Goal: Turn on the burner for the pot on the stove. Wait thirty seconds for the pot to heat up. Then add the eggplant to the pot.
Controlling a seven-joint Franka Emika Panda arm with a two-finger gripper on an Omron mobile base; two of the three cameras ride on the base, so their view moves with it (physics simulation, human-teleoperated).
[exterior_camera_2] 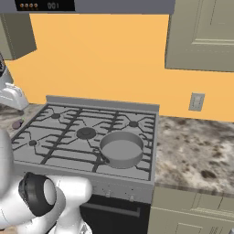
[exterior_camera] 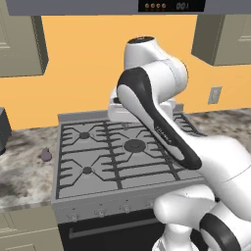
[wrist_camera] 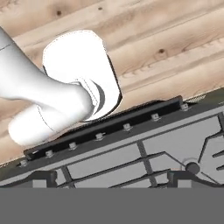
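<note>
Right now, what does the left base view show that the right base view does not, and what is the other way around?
The left base view shows the arm bent over the stove's right side, covering that part. The right base view shows the pot sitting on the front right burner. Both share the stove with its front knobs, the eggplant on the left counter, and the orange wall.

A wall outlet [exterior_camera_2: 196, 101] sits on the orange wall [exterior_camera_2: 105, 59], above the speckled counter [exterior_camera_2: 196, 151], below a cabinet [exterior_camera_2: 205, 36].
</note>
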